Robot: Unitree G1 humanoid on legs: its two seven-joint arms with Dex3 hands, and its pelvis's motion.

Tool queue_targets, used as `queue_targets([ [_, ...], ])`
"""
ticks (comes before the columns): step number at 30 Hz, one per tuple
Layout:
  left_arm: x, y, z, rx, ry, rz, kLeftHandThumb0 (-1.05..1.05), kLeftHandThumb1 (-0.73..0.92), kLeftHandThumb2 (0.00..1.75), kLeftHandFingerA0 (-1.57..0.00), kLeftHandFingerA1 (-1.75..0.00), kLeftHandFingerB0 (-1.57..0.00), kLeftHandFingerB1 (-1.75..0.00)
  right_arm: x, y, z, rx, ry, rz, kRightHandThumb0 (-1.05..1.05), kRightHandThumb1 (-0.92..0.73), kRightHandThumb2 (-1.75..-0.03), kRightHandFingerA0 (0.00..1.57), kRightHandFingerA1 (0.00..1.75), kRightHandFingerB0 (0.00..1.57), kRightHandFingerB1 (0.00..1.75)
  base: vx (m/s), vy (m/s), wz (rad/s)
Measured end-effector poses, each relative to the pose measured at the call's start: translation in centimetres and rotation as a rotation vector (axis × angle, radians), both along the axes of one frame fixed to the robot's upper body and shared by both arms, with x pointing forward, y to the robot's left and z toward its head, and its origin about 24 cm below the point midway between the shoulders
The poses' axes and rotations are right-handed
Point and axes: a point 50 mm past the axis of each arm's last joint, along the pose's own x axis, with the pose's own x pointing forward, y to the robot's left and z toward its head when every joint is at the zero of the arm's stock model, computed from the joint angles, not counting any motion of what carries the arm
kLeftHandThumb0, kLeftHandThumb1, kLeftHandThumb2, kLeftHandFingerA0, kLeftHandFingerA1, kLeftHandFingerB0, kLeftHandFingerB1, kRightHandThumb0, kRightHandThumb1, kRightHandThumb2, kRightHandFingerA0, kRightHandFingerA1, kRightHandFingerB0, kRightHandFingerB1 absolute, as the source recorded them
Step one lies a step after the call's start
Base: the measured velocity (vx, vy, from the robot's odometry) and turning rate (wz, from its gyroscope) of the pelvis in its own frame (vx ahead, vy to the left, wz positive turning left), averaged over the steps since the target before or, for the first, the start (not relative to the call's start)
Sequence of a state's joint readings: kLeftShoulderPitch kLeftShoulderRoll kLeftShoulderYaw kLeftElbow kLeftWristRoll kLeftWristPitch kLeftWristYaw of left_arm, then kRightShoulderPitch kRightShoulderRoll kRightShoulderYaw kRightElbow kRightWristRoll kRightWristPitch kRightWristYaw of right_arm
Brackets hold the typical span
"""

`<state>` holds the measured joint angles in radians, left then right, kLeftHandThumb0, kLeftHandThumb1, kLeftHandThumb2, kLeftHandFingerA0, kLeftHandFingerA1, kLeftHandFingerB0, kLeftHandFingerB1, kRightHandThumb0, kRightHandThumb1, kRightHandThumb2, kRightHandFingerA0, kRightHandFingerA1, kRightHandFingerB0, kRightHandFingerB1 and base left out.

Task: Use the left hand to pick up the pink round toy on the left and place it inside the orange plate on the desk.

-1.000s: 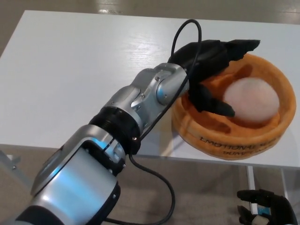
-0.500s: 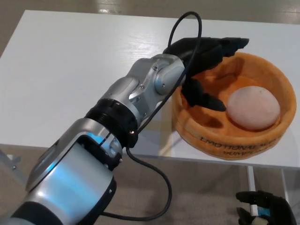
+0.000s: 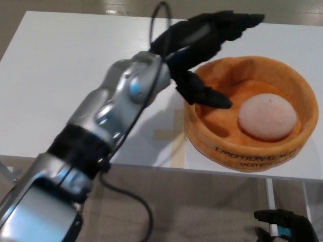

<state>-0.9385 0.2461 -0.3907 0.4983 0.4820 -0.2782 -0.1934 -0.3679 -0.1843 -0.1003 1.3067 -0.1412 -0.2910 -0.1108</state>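
The pink round toy (image 3: pixel 267 117) lies inside the orange plate (image 3: pixel 242 150) on the right side of the white desk. My left hand (image 3: pixel 204 48) hovers above and to the left of the plate, open, fingers spread, holding nothing. Its thumb points down toward the plate's left rim. My right hand (image 3: pixel 284 227) hangs low below the desk's front edge at the bottom right, with its fingers curled.
The white desk (image 3: pixel 75 75) stretches out to the left and back of the plate. Its front edge runs just below the plate. A black cable (image 3: pixel 157 20) loops over my left forearm.
My left hand has let go of the pink toy, which now rests in the plate. The hand and arm have lifted up and back to the left, away from the plate.
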Motion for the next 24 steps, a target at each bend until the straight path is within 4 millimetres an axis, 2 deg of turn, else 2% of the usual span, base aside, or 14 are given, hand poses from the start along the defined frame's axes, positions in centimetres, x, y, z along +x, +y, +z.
queue_targets([
  [1,-0.5,0.7,0.2,-0.025,-0.010,-0.007,-0.70,0.40,0.53,-0.05,-0.28,-0.18,-0.27,0.0,0.0,0.0,-0.001,-0.001,0.002,-0.28,-0.59,-0.57,0.79,0.67,0.74,0.53,0.00,0.000,0.00],
  [2,-0.9,1.3,0.4,-0.042,-0.018,-0.011,-0.32,0.08,0.76,-0.03,-0.52,0.00,-0.46,0.1,0.0,0.1,-0.001,-0.003,0.003,-0.27,-0.59,-0.57,0.79,0.67,0.73,0.53,0.00,0.000,0.00],
  [3,-0.9,1.3,0.4,-0.042,-0.018,-0.011,-0.32,0.08,0.76,-0.03,-0.52,0.00,-0.46,0.1,0.0,0.1,-0.001,-0.003,0.003,-0.27,-0.59,-0.57,0.79,0.67,0.73,0.53,0.00,0.000,0.00],
  [5,-1.6,2.8,0.4,-0.075,-0.015,-0.012,-0.31,0.12,0.77,-0.03,-0.52,0.00,-0.46,0.2,0.0,0.1,-0.002,-0.005,0.004,-0.27,-0.59,-0.57,0.80,0.65,0.73,0.52,0.00,0.000,0.00],
  [6,-1.8,3.2,0.3,-0.081,-0.011,-0.011,-0.22,0.18,0.76,-0.03,-0.53,0.00,-0.46,0.2,0.0,0.1,-0.002,-0.005,0.004,-0.27,-0.59,-0.57,0.80,0.65,0.73,0.52,0.00,0.000,0.00],
  [7,-2.0,3.6,0.1,-0.091,-0.004,-0.010,-0.07,0.34,0.54,-0.09,-0.24,-0.12,-0.29,0.2,0.0,0.1,-0.003,-0.005,0.004,-0.27,-0.59,-0.57,0.80,0.68,0.73,0.53,0.00,0.000,0.00],
  [9,-2.5,4.9,-0.5,-0.112,0.025,-0.003,-0.07,0.34,0.54,-0.09,-0.24,-0.12,-0.29,0.2,0.0,0.1,-0.003,-0.006,0.005,-0.27,-0.59,-0.57,0.80,0.68,0.73,0.53,0.00,0.000,0.00],
  [10,-2.7,5.3,-0.7,-0.118,0.036,-0.001,0.02,0.36,0.54,-0.08,-0.24,-0.12,-0.28,0.2,0.0,0.2,-0.003,-0.007,0.005,-0.26,-0.59,-0.57,0.80,0.68,0.73,0.53,0.00,0.000,0.00],
  [11,-2.9,5.7,-1.0,-0.125,0.048,0.001,0.02,0.36,0.54,-0.08,-0.24,-0.12,-0.28,0.2,0.0,0.2,-0.003,-0.007,0.006,-0.26,-0.59,-0.57,0.80,0.68,0.73,0.53,0.00,0.000,0.00],
  [13,-3.6,7.4,-2.1,-0.147,0.106,0.016,0.03,0.37,0.54,-0.10,-0.26,-0.12,-0.29,0.4,0.0,0.3,-0.004,-0.011,0.007,-0.26,-0.59,-0.57,0.80,0.68,0.73,0.53,0.00,0.000,0.00],
  [14,-3.8,7.9,-2.6,-0.154,0.125,0.021,0.06,0.47,0.54,-0.09,-0.32,-0.14,-0.26,0.4,0.0,0.3,-0.004,-0.012,0.008,-0.26,-0.59,-0.57,0.80,0.67,0.73,0.53,0.00,0.000,0.00],
  [15,-4.0,8.3,-2.9,-0.159,0.143,0.025,0.06,0.47,0.54,-0.09,-0.32,-0.14,-0.26,0.5,0.1,0.3,-0.004,-0.013,0.008,-0.26,-0.59,-0.57,0.80,0.67,0.73,0.53,0.00,0.000,0.00],
  [16,-4.1,8.4,-3.0,-0.160,0.146,0.026,0.00,0.54,0.55,-0.11,-0.34,-0.14,-0.26,0.5,0.1,0.3,-0.004,-0.014,0.009,-0.25,-0.60,-0.57,0.79,0.66,0.72,0.54,0.00,0.000,0.00],
  [24,-7.0,12.6,-7.1,-0.204,0.364,0.064,0.08,0.59,0.57,-0.10,-0.28,-0.17,-0.27,0.8,0.1,0.5,-0.007,-0.022,0.013,-0.26,-0.60,-0.57,0.79,0.66,0.72,0.54,0.00,0.000,0.00],
])
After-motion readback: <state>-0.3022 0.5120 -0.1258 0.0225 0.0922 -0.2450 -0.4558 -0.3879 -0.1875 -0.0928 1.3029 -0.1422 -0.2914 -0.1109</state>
